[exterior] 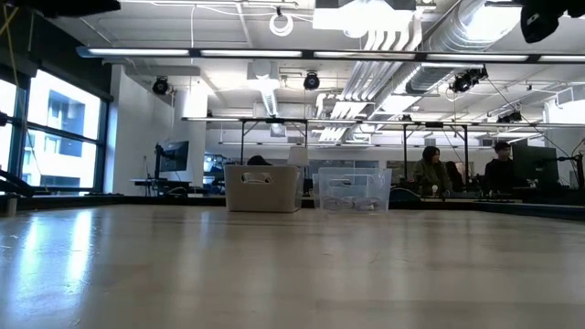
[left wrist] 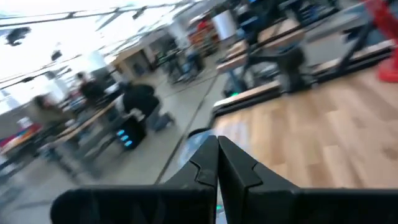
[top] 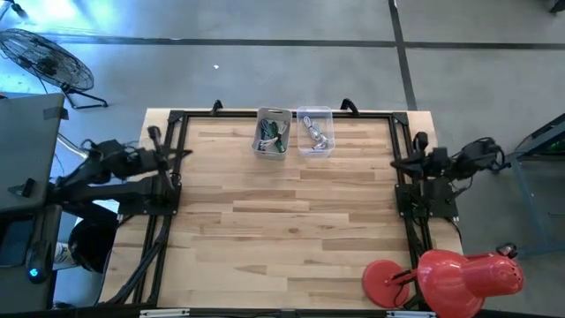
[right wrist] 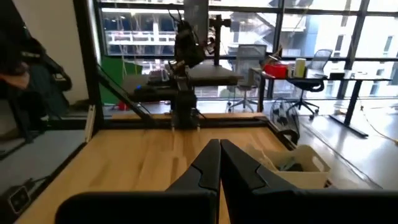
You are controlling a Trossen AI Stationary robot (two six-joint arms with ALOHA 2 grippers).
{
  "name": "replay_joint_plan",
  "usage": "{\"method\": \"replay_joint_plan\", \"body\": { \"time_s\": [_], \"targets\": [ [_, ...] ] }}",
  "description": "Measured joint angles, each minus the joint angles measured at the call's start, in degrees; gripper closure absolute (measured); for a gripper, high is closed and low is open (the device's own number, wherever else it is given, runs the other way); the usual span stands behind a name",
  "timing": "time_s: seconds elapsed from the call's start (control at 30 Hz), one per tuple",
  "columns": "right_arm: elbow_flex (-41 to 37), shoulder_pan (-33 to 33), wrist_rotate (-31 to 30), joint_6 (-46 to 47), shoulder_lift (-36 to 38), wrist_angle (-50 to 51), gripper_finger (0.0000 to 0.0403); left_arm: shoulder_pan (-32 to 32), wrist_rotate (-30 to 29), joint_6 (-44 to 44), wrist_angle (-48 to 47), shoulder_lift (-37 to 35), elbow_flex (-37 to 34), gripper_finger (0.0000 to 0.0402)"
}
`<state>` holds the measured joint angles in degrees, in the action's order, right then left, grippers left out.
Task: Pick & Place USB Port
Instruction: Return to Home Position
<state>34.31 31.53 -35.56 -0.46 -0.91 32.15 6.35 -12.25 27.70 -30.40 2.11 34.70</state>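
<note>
Left gripper [left wrist: 217, 139] sits at the left edge of the table [top: 282, 230], over the black frame rail. Its fingers are pressed together with nothing between them. Right gripper [right wrist: 219, 143] is at the opposite edge by the right rail, pointing in across the table. Its fingers are also closed and hold nothing. Both arms are folded back at the table sides.

Gray bin [top: 272, 132] stands at the far edge, between the two grippers and well apart from both, slightly closer to the left one. Tangled charger cables [top: 273, 135] lie inside it, dark with green and blue bits. Transparent bin [top: 315, 131] is just beside the gray bin, on the right gripper's side, with a small gap between them. A white cable [top: 316, 134] lies in it.

Red lamp [top: 446, 274] stands at the near corner on the right gripper's side. Fan [top: 44, 57] is on the floor beyond the left arm. Two people [exterior: 431, 170] sit at desks in the room behind.
</note>
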Motion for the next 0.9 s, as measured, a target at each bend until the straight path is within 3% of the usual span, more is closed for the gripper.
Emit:
{"method": "replay_joint_plan", "body": {
  "time_s": [0.53, 0.9],
  "targets": [
    [-12.7, 0.0, -1.0, 1.3, 0.2, -9.9, 0.0403, 0.0, 14.3, -0.4, 27.3, -1.7, -26.8, 0.0401],
    [-20.3, 0.0, -0.8, 0.5, 0.3, -18.4, 0.0403, 0.0, 19.0, -1.2, 33.9, -1.7, -33.1, 0.0401]
  ]
}}
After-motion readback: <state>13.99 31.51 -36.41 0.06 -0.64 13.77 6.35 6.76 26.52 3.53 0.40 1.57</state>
